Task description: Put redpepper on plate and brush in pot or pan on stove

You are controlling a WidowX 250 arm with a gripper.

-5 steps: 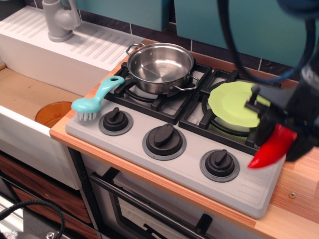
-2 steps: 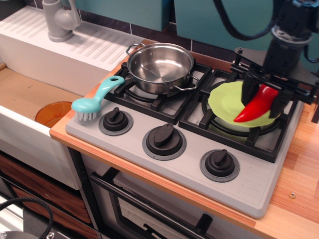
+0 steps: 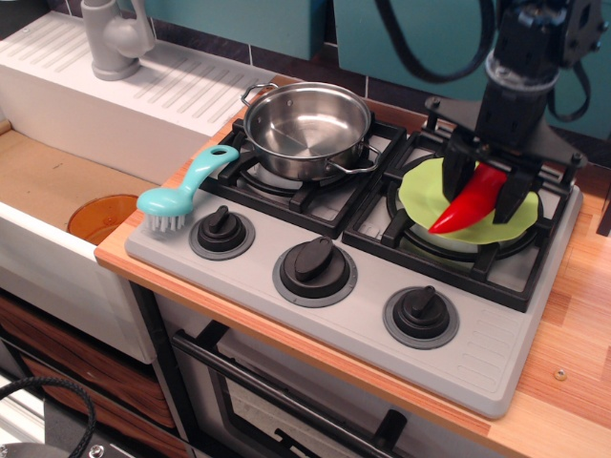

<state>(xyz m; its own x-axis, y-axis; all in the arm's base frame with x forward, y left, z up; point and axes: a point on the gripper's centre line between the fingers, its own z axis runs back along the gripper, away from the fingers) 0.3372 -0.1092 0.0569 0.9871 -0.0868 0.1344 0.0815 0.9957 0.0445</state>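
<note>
The red pepper point(image 3: 465, 202) hangs tip down in my gripper point(image 3: 486, 185), which is shut on its upper end, over the lime-green plate point(image 3: 427, 197) on the right burner. Its tip is at or just above the plate; I cannot tell if it touches. The teal brush point(image 3: 183, 190) lies on the stove's point(image 3: 363, 320) front left corner, bristles down, handle pointing toward the steel pot point(image 3: 307, 127). The pot stands empty on the back left burner.
Three dark knobs point(image 3: 314, 264) line the stove's front. An orange-brown disc point(image 3: 99, 218) lies in the sink at left, with a grey faucet point(image 3: 113, 36) behind. Wooden counter point(image 3: 573, 363) runs along the right. Black cables hang above the arm.
My gripper carried the red pepper from the stove's front right edge up and left, to above the plate, then a little further left and lower over it.
</note>
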